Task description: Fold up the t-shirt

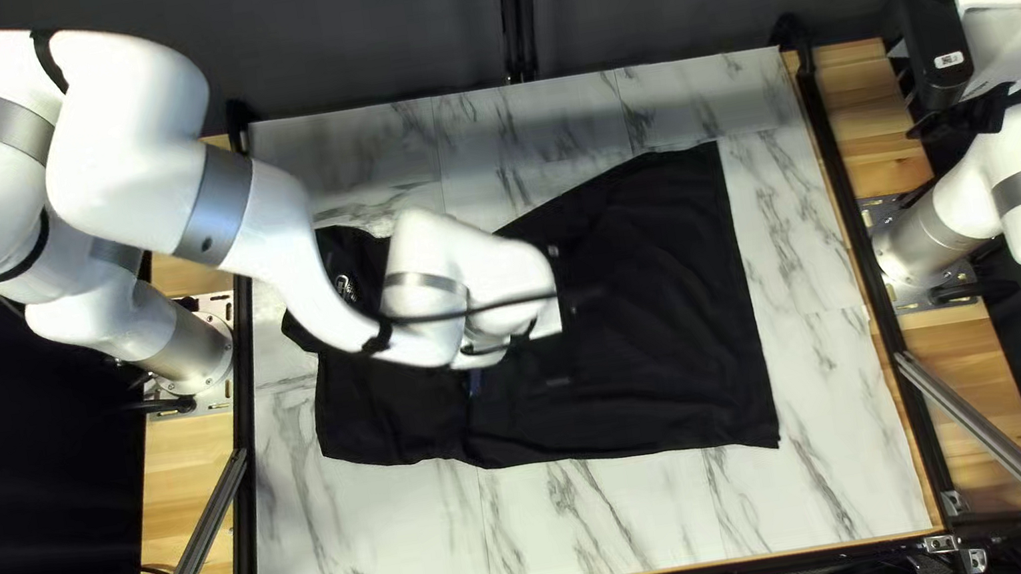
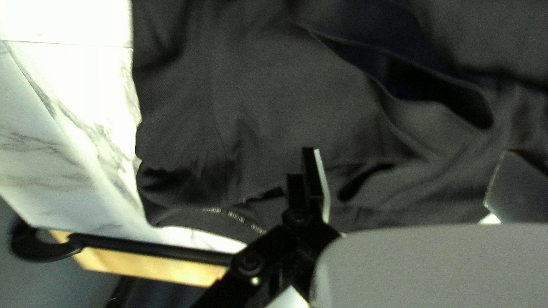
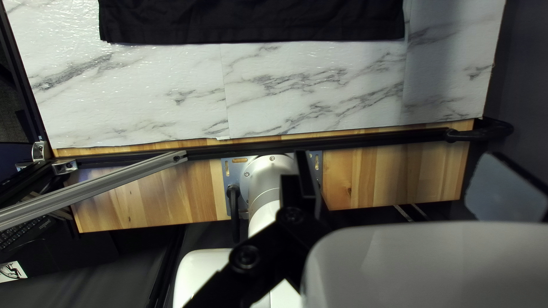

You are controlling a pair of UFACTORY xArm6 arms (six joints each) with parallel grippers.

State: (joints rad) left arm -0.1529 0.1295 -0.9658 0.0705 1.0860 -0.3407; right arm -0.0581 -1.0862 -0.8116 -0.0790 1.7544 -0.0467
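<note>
The black t-shirt (image 1: 677,316) lies on the table in the top left view, its straight edge toward the right and its rumpled, narrower part under my left arm. My left gripper (image 1: 574,334) is over the shirt's middle. In the left wrist view, the left gripper (image 2: 408,182) stands open above the dark cloth (image 2: 268,102), where loose folds and a long dark gap show ahead of it. My right gripper (image 1: 980,109) is raised off the table's right side. Nothing is between the parted fingers of the right gripper (image 3: 405,185) in the right wrist view.
The marble-patterned table (image 1: 653,516) shows around the shirt. Black rails run along its sides, with a slanted metal bar (image 1: 983,426) at the right and another (image 1: 196,543) at the left. My left arm (image 1: 274,235) reaches across the shirt's left part.
</note>
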